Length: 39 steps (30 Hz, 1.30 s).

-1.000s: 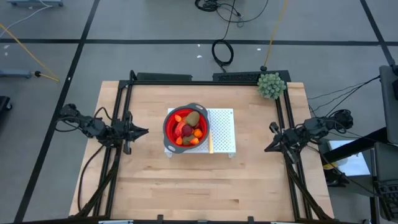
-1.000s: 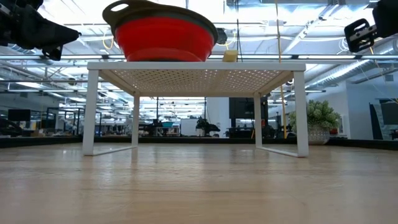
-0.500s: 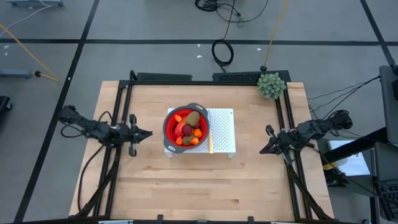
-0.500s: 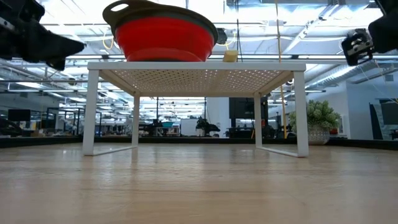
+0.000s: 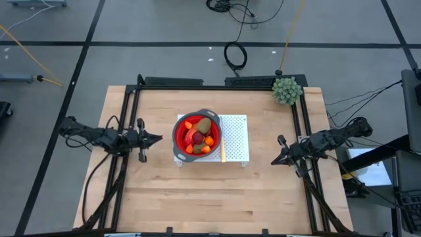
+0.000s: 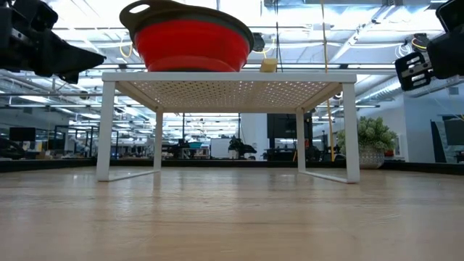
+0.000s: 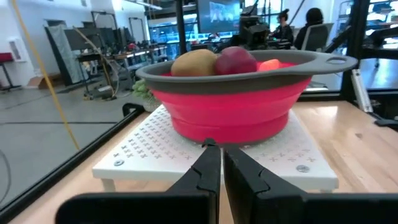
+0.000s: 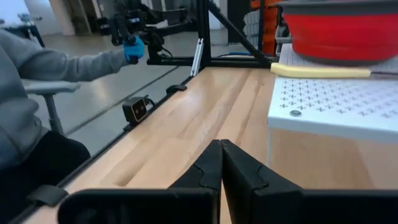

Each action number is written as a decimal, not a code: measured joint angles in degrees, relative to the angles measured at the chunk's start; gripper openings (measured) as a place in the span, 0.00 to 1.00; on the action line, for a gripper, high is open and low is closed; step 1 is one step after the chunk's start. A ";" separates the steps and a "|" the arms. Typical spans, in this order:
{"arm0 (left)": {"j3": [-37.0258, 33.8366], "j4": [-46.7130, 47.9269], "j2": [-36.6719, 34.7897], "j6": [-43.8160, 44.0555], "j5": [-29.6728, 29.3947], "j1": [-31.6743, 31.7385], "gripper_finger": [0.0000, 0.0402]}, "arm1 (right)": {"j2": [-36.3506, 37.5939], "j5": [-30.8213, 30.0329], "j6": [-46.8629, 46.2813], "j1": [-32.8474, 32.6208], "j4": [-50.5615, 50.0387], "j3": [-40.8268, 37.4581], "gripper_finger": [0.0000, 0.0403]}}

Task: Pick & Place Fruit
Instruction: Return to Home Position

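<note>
Wooden table [image 5: 197, 194], fruit [image 5: 197, 137] midway between left gripper [image 5: 156, 139] and right gripper [image 5: 274, 162].

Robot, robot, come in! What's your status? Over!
Left gripper shut, empty, left of shelf. Right gripper shut, empty, right of it. Fruit in red strainer bowl on shelf, knife beside bowl. Nothing in the way.

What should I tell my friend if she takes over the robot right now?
Left end effector: shut, empty, left of the shelf.
Right end effector: shut, empty, right of it.
Fruit sits in the bowl on the shelf; the knife lies beside the bowl.
Done: no fruit shows on the table.
Left: park both arms.
</note>
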<state>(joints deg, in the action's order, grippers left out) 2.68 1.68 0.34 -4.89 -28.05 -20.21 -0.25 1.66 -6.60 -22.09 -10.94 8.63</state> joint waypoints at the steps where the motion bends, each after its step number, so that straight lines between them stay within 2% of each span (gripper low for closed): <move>1: 0.00 0.04 0.00 0.00 0.03 0.41 0.05 | 0.00 -0.07 1.09 0.00 0.05 -0.01 0.00; 7: 0.00 0.14 0.02 0.22 3.19 2.21 0.05 | 0.00 -0.51 4.84 0.00 0.04 -0.03 0.00; 39: 0.02 0.15 0.02 0.71 2.14 2.93 0.05 | -0.02 -1.61 5.80 0.00 0.92 -0.18 0.00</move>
<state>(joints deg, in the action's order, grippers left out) 2.70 1.83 0.36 -4.17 -25.91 -17.28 -0.27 0.05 -0.80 -22.09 -10.02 8.45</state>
